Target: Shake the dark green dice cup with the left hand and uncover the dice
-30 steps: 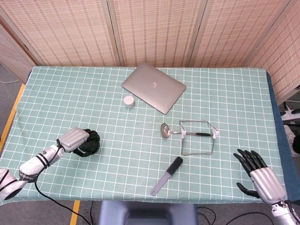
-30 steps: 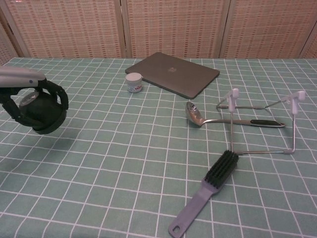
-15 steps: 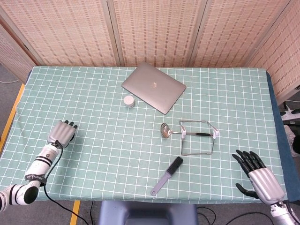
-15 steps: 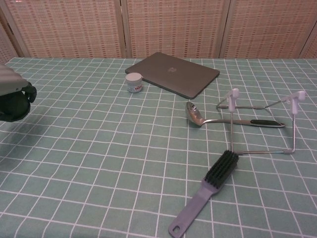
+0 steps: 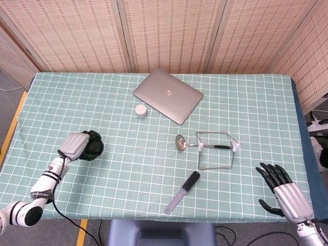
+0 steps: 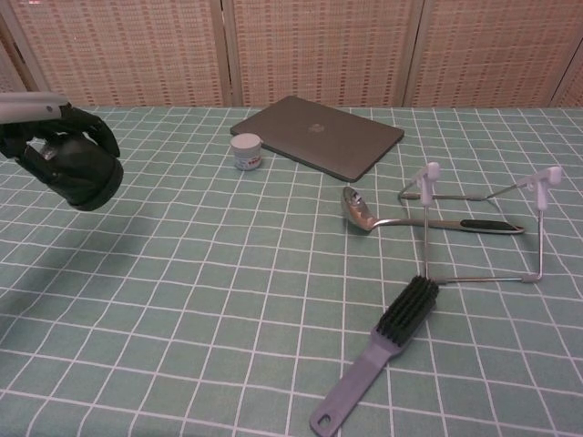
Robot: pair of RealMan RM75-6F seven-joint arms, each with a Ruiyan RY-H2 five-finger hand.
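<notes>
Fingers (image 6: 91, 123) of left hand (image 5: 76, 145) wrapped round dark green dice cup (image 6: 84, 171), held above table; right hand (image 5: 284, 190) fingers spread

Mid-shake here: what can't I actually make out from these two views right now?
- Dice: unseen in both views, hidden by the dark green dice cup and left hand.
- Cup's mouth: faces away.
- Right hand: outside the chest view; wrist cut off by the head view's edge.
- Small white jar: label too small.
</notes>
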